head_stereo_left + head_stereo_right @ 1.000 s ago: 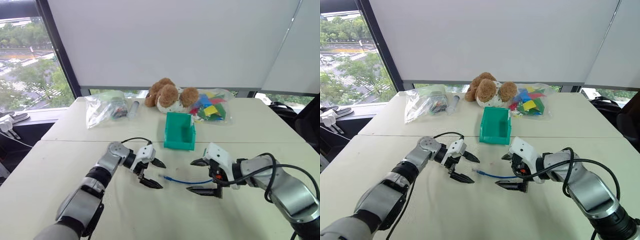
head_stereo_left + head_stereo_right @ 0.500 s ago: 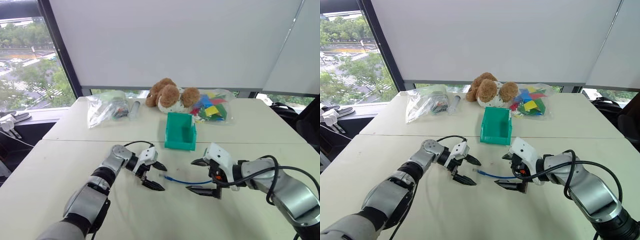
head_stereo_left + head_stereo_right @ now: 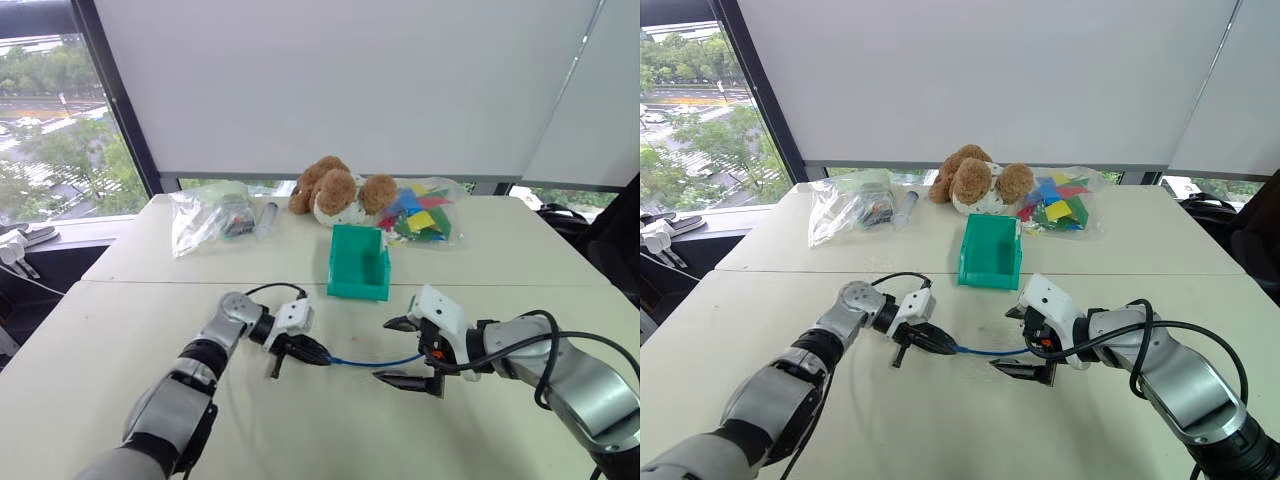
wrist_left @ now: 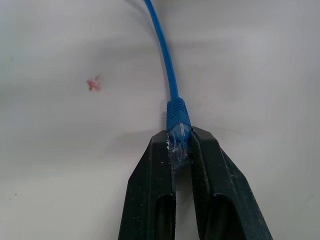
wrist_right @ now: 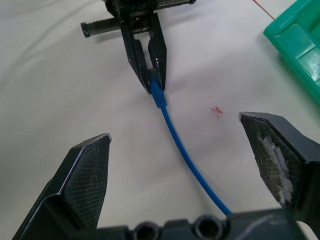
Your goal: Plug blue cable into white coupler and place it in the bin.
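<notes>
Presently the bin (image 3: 359,263) stands empty on the table (image 3: 120,330), at twelve o'clock from the blue cable (image 3: 365,362). Left gripper (image 4: 182,150) is clamped on the cable's plug; right gripper (image 3: 402,350) gapes wide, holding nothing. No white coupler is discernible, so mating and binning remain outstanding.

Bright-blue thin cable (image 3: 372,362) with a translucent blue plug (image 4: 178,141) – clamped between the black fingers (image 4: 150,195) of the left pincer (image 3: 312,352). Teal-green plastic bin (image 3: 359,262). Off-white bench (image 3: 300,420) with a small red mark (image 5: 217,111). Brown teddy bear (image 3: 335,189) with a white spotted belly; clear bag of red, yellow, blue and green pieces (image 3: 420,213).
</notes>
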Available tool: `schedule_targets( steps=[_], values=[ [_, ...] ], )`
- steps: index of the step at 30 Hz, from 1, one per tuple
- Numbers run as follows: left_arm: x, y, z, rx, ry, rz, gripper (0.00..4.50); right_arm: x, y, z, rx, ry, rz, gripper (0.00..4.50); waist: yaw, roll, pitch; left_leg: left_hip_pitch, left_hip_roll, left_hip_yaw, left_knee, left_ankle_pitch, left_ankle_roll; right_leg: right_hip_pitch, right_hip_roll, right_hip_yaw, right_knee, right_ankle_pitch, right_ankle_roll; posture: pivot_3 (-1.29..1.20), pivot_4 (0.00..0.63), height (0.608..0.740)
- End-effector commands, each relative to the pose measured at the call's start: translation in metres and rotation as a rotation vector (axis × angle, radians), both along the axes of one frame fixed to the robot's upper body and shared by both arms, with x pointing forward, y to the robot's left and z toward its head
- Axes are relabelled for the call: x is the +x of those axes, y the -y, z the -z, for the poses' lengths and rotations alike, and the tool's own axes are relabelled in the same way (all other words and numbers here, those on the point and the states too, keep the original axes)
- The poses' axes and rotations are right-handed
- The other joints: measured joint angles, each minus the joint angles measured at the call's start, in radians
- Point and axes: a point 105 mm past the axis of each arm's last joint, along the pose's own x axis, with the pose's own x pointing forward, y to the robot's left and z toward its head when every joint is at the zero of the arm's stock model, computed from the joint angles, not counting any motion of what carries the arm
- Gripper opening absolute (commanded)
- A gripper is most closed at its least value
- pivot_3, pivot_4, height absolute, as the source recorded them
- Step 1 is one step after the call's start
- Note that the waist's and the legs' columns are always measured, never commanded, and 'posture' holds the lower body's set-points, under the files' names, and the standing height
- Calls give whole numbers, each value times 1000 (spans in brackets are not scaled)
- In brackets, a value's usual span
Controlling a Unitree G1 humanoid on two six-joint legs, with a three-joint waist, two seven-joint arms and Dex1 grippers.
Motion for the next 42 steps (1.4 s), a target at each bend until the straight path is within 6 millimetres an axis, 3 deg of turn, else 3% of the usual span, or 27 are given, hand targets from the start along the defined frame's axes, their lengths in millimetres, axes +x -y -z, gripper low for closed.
schedule_targets(
  steps=[1,8,14,19,24,33,42],
  values=[
    [10,8,-39,-136,245,0,17,-7,-7,-21,150,-7,-3,4500,2,0,0,0,0,0,0,0,0,0,0,0,0,0,0,0,150,740],
    [17,14,-77,-287,419,-57,17,-25,-2,-25,351,-124,89,4500,2,0,0,-1,-1,0,0,0,0,0,-3,-1,-1,0,0,0,150,740],
    [20,14,-106,-401,533,-117,17,-4,-6,-16,669,-238,356,4500,-1,0,-1,0,0,0,0,0,0,0,-2,-1,1,0,0,0,150,740],
    [16,17,-111,-436,549,-117,17,18,-7,-10,854,-317,512,4500,-1,0,-1,0,-1,0,0,0,0,-1,-2,-1,1,0,0,0,150,740],
    [15,18,-113,-443,553,-117,17,30,-14,-19,1020,-374,548,4500,-2,0,-1,0,-2,0,0,0,0,0,-1,-1,2,0,0,0,150,740],
    [12,21,-109,-434,559,-101,17,46,-27,-34,1214,-477,570,4500,-12,0,-1,0,-1,0,-1,0,0,-1,0,-1,2,0,0,0,150,740],
    [11,22,-108,-418,577,-91,17,53,-33,-40,1279,-558,587,4500,-27,0,-1,0,-1,-1,-2,0,0,-1,0,-1,2,0,0,0,150,740]
  ],
)
